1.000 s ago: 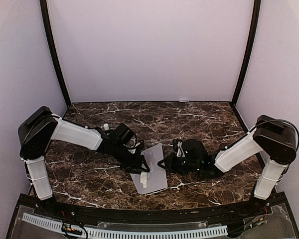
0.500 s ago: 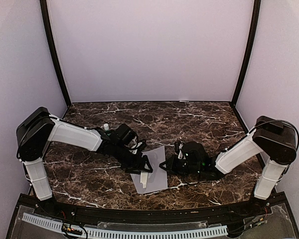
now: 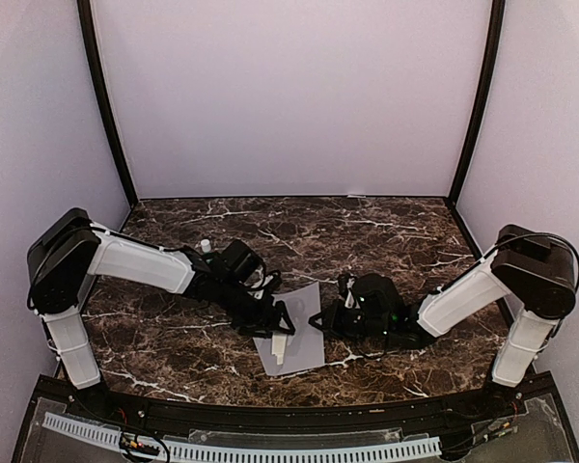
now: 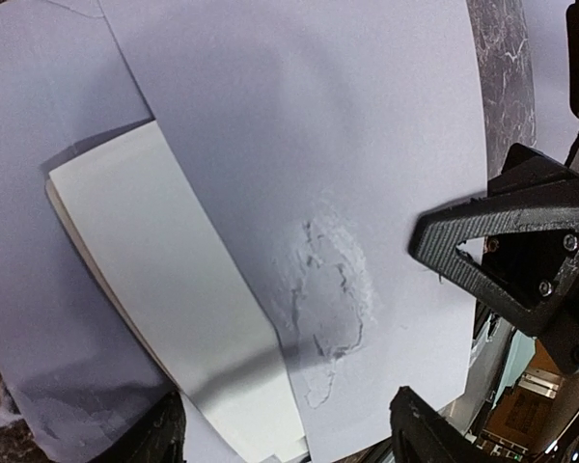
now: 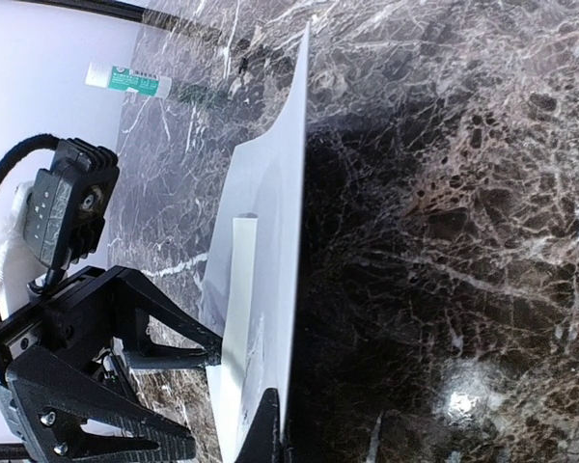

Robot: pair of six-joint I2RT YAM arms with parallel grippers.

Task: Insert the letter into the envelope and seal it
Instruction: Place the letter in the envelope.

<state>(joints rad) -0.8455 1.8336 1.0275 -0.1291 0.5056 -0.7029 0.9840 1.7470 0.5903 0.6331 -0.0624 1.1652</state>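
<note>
The dark marble desk (image 3: 367, 231) carries everything. The envelope (image 3: 307, 352), pale grey-lavender, lies near the desk's front edge in the middle, between the two arms. Its right side curls up off the stone, and a rough, wrinkled patch shows on its face in the left wrist view. The left claw (image 3: 278, 323) hangs just above the envelope's upper left part with its fingers spread wide and nothing between them. The right claw (image 3: 318, 321) is closed, and from its own camera it appears to pinch the raised right edge of the envelope. The letter (image 3: 279, 349), a cream folded strip, lies slanted on the envelope's lower left part, with one long side tucked under the envelope's upper layer and the other side bare. A small tube with a green label (image 5: 130, 80) stands on the desk well behind the left claw, apart from the paper
</note>
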